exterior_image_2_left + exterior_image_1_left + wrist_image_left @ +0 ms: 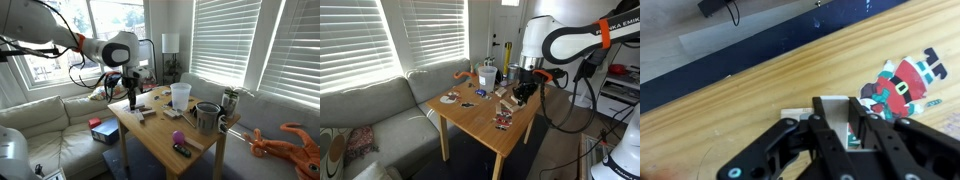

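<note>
**Wrist view: my claw (841, 112) astride a white block (793, 114) above the bench (730, 115)**

In both exterior views I am reaching over my own side of the wooden bench, wrist pointing straight down and the claw low over the top. My fingers are drawn in to a narrow gap with the small white block between them. The pads already press on it. The block is held up off the wood near the bench's edge, just beside a Santa figure (904, 86).

I judge the grasping step to be done. The next move calls for keeping a square, firm pinch on the block's two sides that keeps clear of the Santa figure.

By size, I count:
- two sofas
- one bench
- one orange octopus toy (294, 141), on the cushion past the bench's far end
- one clear cup (180, 95)
- one metal mug (207, 117)
- one Santa figure
- one pink ball (177, 138)
- several white blocks

A few more small bits near my claw are too small to name.
</note>
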You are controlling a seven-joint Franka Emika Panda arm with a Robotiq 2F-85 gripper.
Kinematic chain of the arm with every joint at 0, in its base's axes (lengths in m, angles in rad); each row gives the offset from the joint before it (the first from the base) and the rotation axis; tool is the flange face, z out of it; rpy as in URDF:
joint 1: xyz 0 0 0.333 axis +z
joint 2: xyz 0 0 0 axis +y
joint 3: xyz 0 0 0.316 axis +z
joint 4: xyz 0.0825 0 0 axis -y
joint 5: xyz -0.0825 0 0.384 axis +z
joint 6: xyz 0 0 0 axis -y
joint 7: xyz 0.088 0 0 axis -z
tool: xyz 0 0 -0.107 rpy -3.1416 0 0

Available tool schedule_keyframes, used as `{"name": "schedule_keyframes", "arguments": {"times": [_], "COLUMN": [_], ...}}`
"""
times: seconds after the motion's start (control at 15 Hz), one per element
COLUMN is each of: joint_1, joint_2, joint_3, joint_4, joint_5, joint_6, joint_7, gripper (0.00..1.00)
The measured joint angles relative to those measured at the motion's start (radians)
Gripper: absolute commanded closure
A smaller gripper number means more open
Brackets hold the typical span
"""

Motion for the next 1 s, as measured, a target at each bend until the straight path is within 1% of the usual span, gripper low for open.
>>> {"name": "schedule_keyframes", "arguments": {"times": [0.07, 0.27, 0.33, 0.67, 1.0], "joint_1": [-0.01, -0.018, -0.017, -0.025, -0.059], "joint_2": [-0.007, -0.006, -0.005, -0.004, -0.005], "joint_3": [-0.012, -0.015, -0.011, -0.015, -0.039], "joint_4": [-0.01, -0.014, -0.014, -0.015, -0.022], "joint_5": [0.0, 0.0, 0.0, 0.0, -0.034], "joint_6": [0.009, 0.011, 0.011, 0.011, 0.008], "joint_7": [-0.028, -0.037, -0.036, -0.039, -0.074], "gripper": [0.71, 0.71, 0.93, 0.93, 0.93]}}
